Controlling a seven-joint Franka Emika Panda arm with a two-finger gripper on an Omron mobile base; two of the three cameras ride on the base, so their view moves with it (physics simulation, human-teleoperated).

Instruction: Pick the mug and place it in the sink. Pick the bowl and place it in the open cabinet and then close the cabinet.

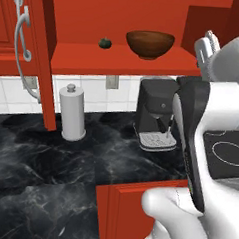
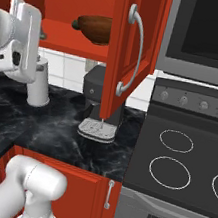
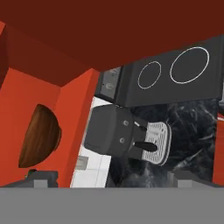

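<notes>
The cabinet (image 1: 145,63) shelf carries the bowl (image 1: 149,44) and a small green object (image 1: 105,43).

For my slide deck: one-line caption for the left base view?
Wooden bowl rests on the open red cabinet shelf beside a small green object, above the coffee machine.

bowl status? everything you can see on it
The bowl is wide, round and dark brown, with wood grain on its outside and a darker hollow. It sits upright on the red shelf of the open upper cabinet, right of a small dark green round object and apart from it. Nothing lies in it that I can see. The gripper, jaws open, does not touch it.
</notes>
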